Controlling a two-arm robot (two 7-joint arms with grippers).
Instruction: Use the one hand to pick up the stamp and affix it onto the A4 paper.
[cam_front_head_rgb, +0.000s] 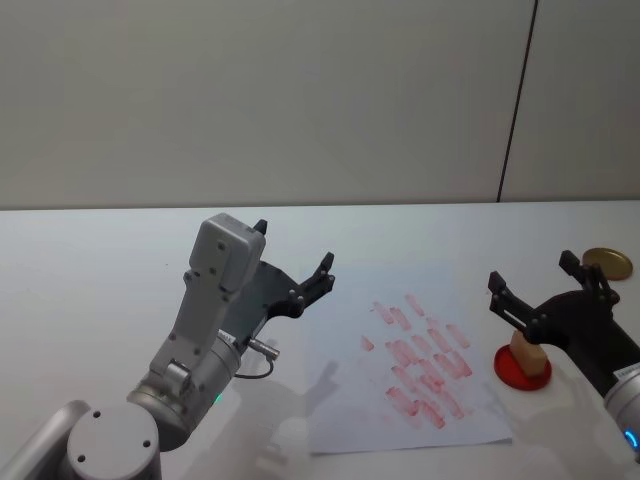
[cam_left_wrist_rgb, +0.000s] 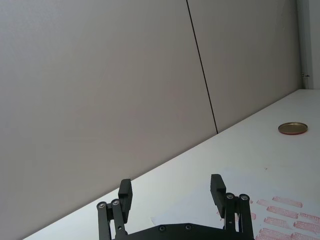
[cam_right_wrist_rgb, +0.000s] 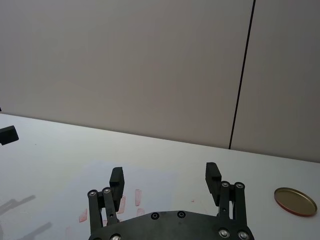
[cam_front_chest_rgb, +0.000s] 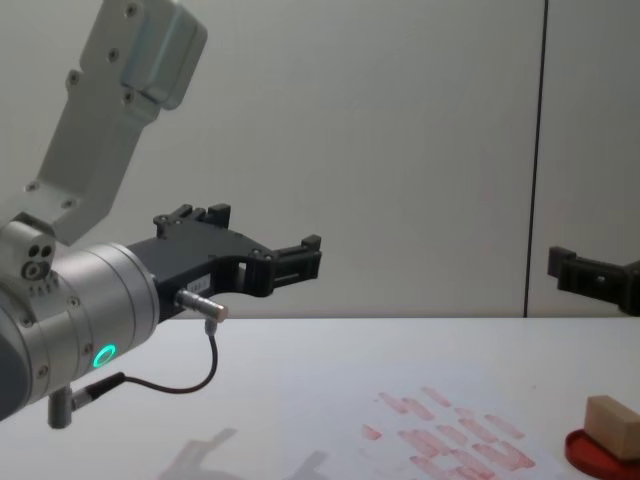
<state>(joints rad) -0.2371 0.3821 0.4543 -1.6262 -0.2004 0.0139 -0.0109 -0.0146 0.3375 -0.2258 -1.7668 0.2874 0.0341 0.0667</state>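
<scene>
We noted the right gripper (cam_front_head_rgb: 532, 272) held in the air at the right side of the surface (cam_front_head_rgb: 100, 260), above the stamp (cam_front_head_rgb: 528, 352) and not touching it. Its fingers (cam_right_wrist_rgb: 116, 176) stood spread wide with nothing between them. The stamp, a pale wooden block, sat on the round red ink dish (cam_front_head_rgb: 512, 372), just beside the right edge of the A4 paper (cam_front_head_rgb: 350, 400). The paper lay flat in the middle of the surface, its middle and right covered with slanting rows of pinkish-red prints (cam_front_head_rgb: 425, 370). A round gold lid (cam_front_head_rgb: 607, 263) lay farther back at the right, well apart from the dish. We recorded the left gripper (cam_front_head_rgb: 295, 247) raised above the surface near the paper's left edge, its fingers likewise wide apart and empty.
</scene>
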